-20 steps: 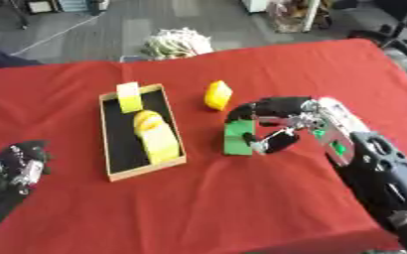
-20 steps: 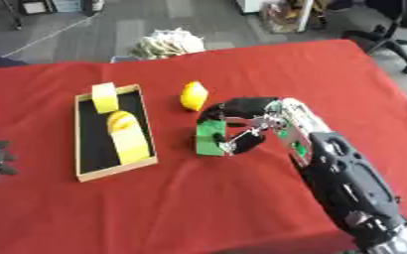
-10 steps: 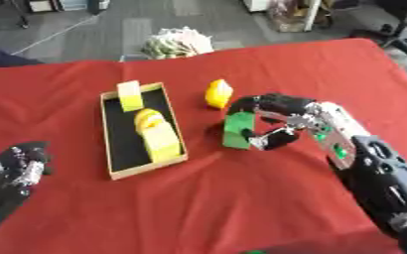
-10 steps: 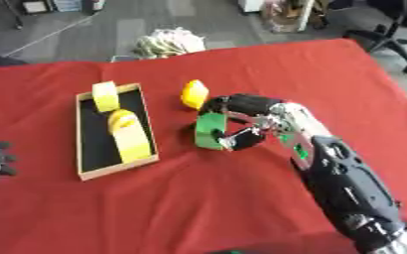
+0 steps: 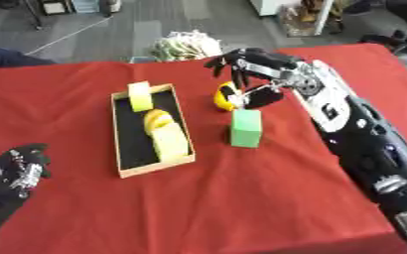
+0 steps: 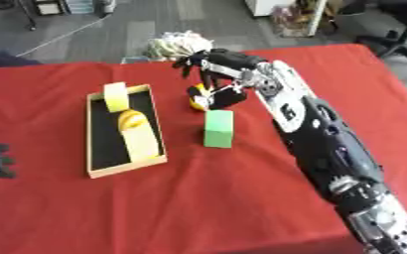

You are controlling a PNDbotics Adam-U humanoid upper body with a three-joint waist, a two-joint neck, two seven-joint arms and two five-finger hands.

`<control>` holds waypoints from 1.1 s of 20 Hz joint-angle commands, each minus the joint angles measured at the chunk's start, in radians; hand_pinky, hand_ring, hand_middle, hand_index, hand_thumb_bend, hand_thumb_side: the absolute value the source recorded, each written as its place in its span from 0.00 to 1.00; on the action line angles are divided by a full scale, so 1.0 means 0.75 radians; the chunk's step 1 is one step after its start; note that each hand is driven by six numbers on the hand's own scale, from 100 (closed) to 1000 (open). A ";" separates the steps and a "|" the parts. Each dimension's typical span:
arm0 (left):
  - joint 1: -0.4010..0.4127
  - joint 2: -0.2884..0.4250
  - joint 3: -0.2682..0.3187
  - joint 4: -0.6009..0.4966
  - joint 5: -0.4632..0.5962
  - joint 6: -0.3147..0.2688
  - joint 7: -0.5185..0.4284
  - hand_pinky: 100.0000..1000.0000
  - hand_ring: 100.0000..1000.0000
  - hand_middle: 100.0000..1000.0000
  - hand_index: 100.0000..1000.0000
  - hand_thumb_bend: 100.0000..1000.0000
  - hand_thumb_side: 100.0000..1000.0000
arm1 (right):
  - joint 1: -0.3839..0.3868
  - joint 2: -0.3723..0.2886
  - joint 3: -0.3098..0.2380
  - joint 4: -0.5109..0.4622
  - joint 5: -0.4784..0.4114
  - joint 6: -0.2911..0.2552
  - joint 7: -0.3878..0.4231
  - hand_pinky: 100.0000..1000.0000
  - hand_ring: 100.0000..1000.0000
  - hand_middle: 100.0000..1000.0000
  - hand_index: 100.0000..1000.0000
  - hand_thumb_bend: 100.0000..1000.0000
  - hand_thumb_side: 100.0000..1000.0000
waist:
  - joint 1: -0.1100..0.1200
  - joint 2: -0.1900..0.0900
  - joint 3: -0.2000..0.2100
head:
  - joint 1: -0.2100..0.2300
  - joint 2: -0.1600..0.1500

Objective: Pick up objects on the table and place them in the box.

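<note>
An open wooden box with a black floor lies left of centre on the red table. In it are a pale yellow block, a rounded orange-yellow piece and a long yellow block. A green block stands free on the cloth, right of the box. Behind it lies a yellow object. My right hand hovers open over that yellow object, fingers spread above it and the thumb close at its right side. My left hand hovers open at the lower left edge.
A whitish bundle lies just past the table's far edge. The red cloth stretches bare toward the front. My right arm runs along the right side. An office chair stands beyond the far right corner.
My right hand has let go of the green block and moved up and back to the yellow object. The green block now stands alone. The left hand stayed put.
</note>
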 commanded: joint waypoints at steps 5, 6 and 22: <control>0.000 0.020 0.002 -0.005 -0.002 0.001 -0.013 0.72 0.53 0.56 0.78 0.00 0.63 | 0.077 -0.065 0.010 -0.052 0.130 -0.151 0.304 0.87 0.99 1.00 1.00 0.00 0.39 | -0.014 -0.046 -0.014 | -0.007 0.010; 0.001 0.020 0.001 -0.004 -0.003 0.001 -0.016 0.72 0.53 0.56 0.78 0.00 0.63 | 0.091 -0.073 0.006 -0.062 0.159 -0.165 0.330 0.88 1.00 1.00 1.00 0.00 0.41 | -0.014 -0.048 -0.017 | -0.009 0.011; 0.008 0.015 -0.003 0.003 -0.005 -0.001 -0.033 0.72 0.53 0.56 0.78 0.00 0.64 | 0.141 -0.056 -0.003 -0.029 0.531 -0.206 0.313 0.91 1.00 1.00 1.00 0.02 0.59 | -0.011 -0.047 -0.026 | -0.027 0.018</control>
